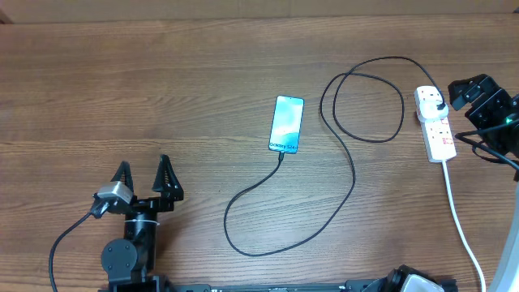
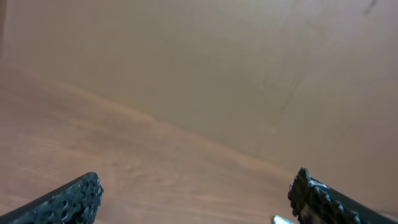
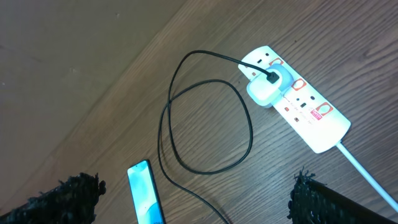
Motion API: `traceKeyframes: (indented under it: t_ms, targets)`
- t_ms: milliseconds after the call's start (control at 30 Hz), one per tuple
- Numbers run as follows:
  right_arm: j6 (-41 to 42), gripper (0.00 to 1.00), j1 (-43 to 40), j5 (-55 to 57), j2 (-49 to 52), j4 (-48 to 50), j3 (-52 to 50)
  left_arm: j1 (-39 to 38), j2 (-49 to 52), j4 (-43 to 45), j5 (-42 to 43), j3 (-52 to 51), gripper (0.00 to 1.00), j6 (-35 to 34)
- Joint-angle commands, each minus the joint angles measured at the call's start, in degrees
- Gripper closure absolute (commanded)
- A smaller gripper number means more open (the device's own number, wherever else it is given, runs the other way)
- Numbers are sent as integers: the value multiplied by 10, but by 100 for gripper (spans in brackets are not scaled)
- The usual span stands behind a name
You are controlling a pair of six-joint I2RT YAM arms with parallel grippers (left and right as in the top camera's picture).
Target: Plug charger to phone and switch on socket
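Note:
The phone (image 1: pixel 287 124) lies flat mid-table, its teal screen up; it also shows in the right wrist view (image 3: pixel 144 193). The black charger cable (image 1: pixel 354 174) runs from the phone's near end in a loop across the table. It coils up to a plug adapter (image 1: pixel 434 101) seated in the white socket strip (image 1: pixel 437 128). In the right wrist view the adapter (image 3: pixel 267 90) sits in the strip (image 3: pixel 305 112). My right gripper (image 1: pixel 485 99) is open, just right of the strip. My left gripper (image 1: pixel 143 178) is open and empty at the near left.
The strip's white cord (image 1: pixel 462 223) runs toward the near right edge. A wall (image 2: pixel 217 68) rises beyond the table's far edge in the left wrist view.

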Motion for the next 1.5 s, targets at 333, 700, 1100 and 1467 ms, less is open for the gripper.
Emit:
traceKeyframes:
  t_ms: [333, 700, 1100, 1467]
  targets:
    - [2, 0, 0, 6, -2, 3, 2, 14, -83, -167, -10, -2, 0, 211]
    - [2, 0, 0, 6, -2, 3, 2, 14, -83, -168, -10, -2, 0, 278]
    - [2, 0, 0, 6, -2, 3, 2, 14, -83, -166, -11, -2, 0, 262]
    - [2, 0, 0, 6, -2, 3, 2, 14, -83, -166, -11, -2, 0, 262]
